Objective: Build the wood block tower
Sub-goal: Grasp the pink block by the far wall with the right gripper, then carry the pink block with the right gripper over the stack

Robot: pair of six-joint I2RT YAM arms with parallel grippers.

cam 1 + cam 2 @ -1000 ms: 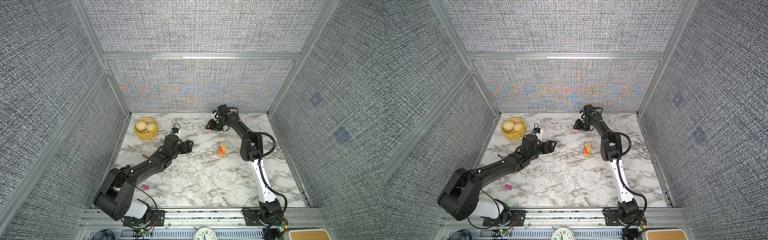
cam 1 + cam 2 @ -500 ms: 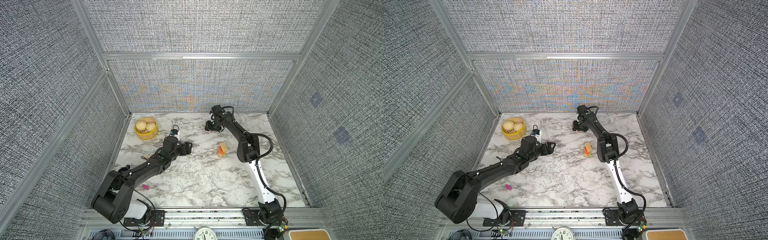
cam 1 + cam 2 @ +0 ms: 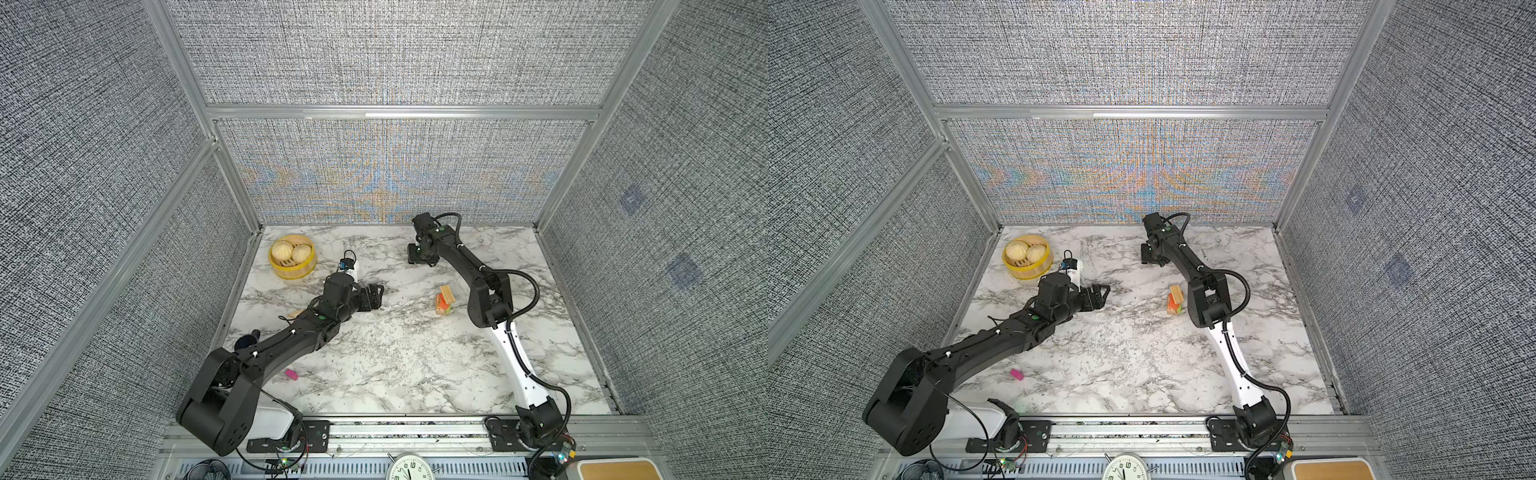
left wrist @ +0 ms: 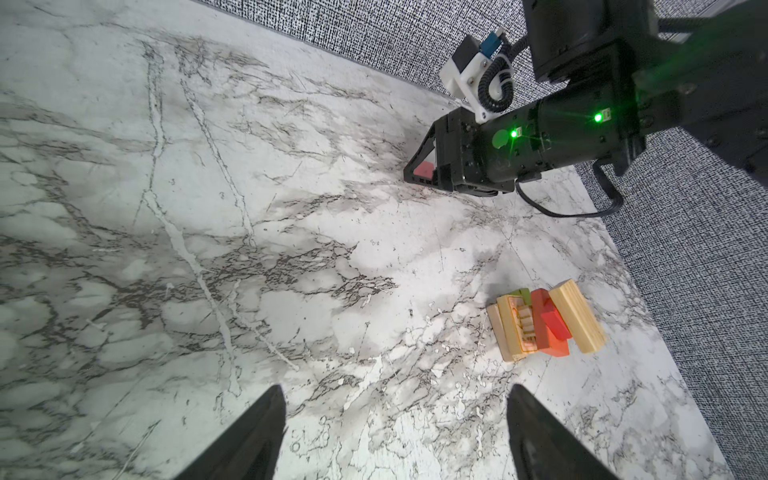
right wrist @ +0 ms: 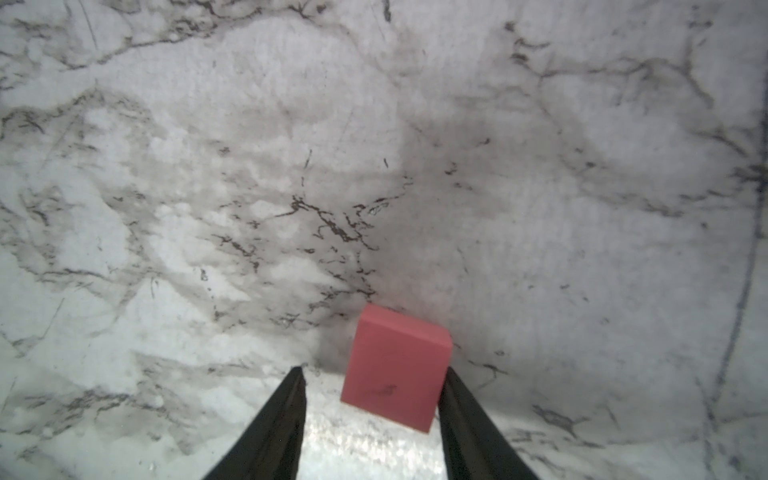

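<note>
Since earlier: right tool (image 5: 374, 374) shifted left; pink block (image 5: 397, 365), then beside it, now between its fingers (image 5: 286, 415).

In a top view the dark mug (image 3: 248, 339) at lower left is mostly hidden behind the left arm (image 3: 291, 341), and a tan block (image 3: 296, 314) pokes out from under it. The tower (image 3: 444, 301), right of centre, has tan, red, orange and green pieces.

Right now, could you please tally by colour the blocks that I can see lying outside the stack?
Pink block: 1
Magenta block: 1
Tan block: 1
Total: 3
</note>
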